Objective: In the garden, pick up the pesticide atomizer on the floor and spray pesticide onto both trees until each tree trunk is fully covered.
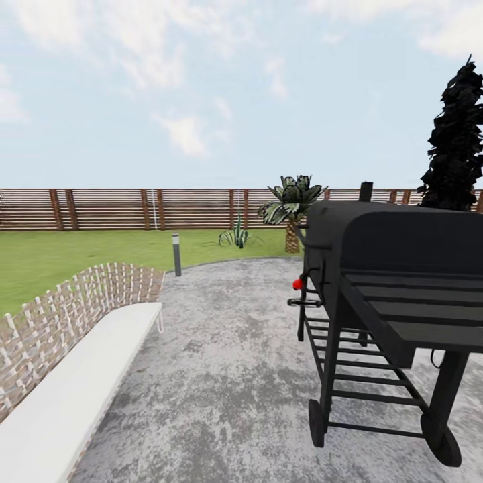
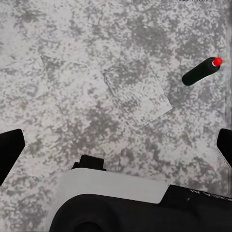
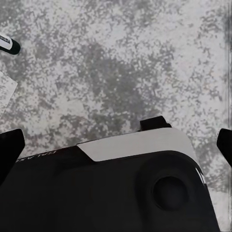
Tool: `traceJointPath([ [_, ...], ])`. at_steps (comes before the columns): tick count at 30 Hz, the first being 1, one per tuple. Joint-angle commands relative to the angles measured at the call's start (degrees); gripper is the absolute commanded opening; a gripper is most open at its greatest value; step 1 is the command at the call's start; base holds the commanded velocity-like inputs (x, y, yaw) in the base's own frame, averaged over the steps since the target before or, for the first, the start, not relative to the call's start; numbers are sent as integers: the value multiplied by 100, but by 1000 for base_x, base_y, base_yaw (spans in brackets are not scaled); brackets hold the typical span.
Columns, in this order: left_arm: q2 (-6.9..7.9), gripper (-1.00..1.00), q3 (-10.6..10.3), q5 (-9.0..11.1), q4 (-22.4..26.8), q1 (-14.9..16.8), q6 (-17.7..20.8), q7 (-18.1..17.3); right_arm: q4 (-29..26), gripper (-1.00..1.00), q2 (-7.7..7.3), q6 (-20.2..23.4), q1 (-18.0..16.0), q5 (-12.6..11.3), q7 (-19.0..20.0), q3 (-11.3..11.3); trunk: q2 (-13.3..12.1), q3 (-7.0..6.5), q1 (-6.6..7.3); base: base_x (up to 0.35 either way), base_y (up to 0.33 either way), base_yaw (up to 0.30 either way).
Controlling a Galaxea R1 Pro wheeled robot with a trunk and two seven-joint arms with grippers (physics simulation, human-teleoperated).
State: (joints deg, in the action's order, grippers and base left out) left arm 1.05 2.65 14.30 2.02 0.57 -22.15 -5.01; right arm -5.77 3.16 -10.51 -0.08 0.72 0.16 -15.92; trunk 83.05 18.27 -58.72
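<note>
Grey paved patch [image 1: 228,362], mottled, underfoot and beneath both grippers. Left gripper [image 2: 116,145]: dark fingertips [image 2: 9,150] at opposite edges of the left wrist view, jaws wide apart, nothing between them, bare paving beyond. Past the jaws and off toward one fingertip, lying on the paving: a dark cylindrical object with a red tip [image 2: 202,70], possibly the pesticide atomizer, though too small to confirm. Right gripper [image 3: 116,145]: fingertips [image 3: 9,152] likewise at the frame edges, jaws spread, empty, paving beyond; a dark cylinder with a white band [image 3: 8,45] lies past one fingertip. Black barbecue grill [image 1: 389,295] on wheels, red knob [image 1: 298,284] on its side. White bench [image 1: 74,389] with woven lattice back. Short grey lamp post [image 1: 176,254] at the lawn [image 1: 67,255] edge. Brown slatted fence [image 1: 134,209]. Low palm-like plant [image 1: 292,208]. Dark cypress-like tree [image 1: 456,141].
</note>
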Motion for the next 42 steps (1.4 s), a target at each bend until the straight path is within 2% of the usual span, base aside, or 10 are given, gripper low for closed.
traceJointPath([
  [1, 1, 100, 25, 46, -8, 4, -14, -52, -3, 100, 2, -13, -1, 7, 2, -25, 3, 6, -1, 100, -238, 29],
  [8, 1, 100, 25, 47, -3, 4, -16, -52, -3, 100, 1, -13, -1, 7, 2, -27, 3, 5, -1, 37, -122, 10],
  [28, 1, 100, 25, 46, -8, 4, -16, -52, -2, 100, 1, -13, -1, 7, 2, -31, 3, 5, -1, 5, -10, 1],
  [42, 1, 100, 25, 46, -8, 3, -16, -52, -3, 100, 1, -13, -1, 7, 2, -34, 3, 5, -1, 105, -119, 0],
])
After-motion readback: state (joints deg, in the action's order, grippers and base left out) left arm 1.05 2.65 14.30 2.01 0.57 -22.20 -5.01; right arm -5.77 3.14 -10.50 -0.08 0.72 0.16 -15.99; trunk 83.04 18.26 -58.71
